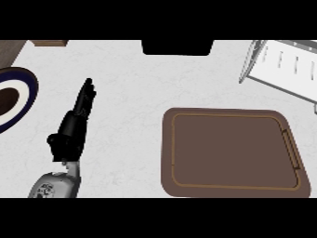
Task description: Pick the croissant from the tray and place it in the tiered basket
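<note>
So the left hand point(68, 135) is hanging over the white counter point(133, 83), off to the left of the tray point(169, 153). Its fingers point(85, 95) are stretching out straight and close together, pointing away from the robot and holding nothing. The brown tray is sitting on the right, and the wire basket point(284, 65) is standing near its far right corner. A blue-rimmed plate point(23, 93) is poking in at the left edge. As for the croissant, I can't tell where it is.

A kitchen: a pale marbled counter point(126, 93) is filling the view from above. A brown serving tray point(168, 148) is lying toward its near right corner, a wire tiered basket point(287, 65) is standing at the far right corner, and a blue-rimmed plate point(27, 86) is sitting at the left edge.
</note>
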You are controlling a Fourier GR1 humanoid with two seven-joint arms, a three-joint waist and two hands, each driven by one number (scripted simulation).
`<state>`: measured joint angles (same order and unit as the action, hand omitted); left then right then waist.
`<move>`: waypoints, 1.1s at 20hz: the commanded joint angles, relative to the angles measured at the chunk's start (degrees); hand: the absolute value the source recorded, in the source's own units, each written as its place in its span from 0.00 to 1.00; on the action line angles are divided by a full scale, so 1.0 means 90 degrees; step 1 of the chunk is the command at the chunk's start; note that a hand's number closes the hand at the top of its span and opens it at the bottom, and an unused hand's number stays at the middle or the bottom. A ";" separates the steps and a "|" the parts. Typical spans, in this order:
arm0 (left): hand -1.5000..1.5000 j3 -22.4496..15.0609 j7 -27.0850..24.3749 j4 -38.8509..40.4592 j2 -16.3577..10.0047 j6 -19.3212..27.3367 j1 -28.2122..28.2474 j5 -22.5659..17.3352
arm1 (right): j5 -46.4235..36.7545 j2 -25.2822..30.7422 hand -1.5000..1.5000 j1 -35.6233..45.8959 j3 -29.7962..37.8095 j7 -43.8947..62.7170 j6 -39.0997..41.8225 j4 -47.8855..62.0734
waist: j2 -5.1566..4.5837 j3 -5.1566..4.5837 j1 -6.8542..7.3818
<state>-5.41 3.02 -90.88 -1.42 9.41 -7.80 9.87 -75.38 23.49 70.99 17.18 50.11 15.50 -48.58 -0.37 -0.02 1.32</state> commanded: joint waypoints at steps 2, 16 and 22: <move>0.50 0.0049 -0.0095 0.0124 -0.0020 -0.0032 -0.0127 0.0001 | -0.0139 0.0729 1.00 0.0016 0.0128 -0.0675 -0.0746 0.1235 | -0.0045 0.0003 0.0039; 0.50 0.0151 0.0061 0.0085 -0.0043 -0.0098 -0.0161 -0.0078 | 0.0772 0.1047 0.00 -0.0258 0.1214 -0.0960 -0.2246 0.2209 | -0.0016 0.0008 0.0004; 0.50 0.0175 0.0005 0.0437 -0.0001 -0.0051 -0.0391 -0.0035 | 0.1353 0.0840 0.00 -0.0388 0.1652 -0.1435 -0.3404 0.1983 | -0.0008 0.0008 -0.0054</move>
<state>-4.71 3.01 -88.47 -0.97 9.61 -9.84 10.13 -66.44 31.01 68.63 29.34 39.85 -9.75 -29.55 -0.55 0.05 1.30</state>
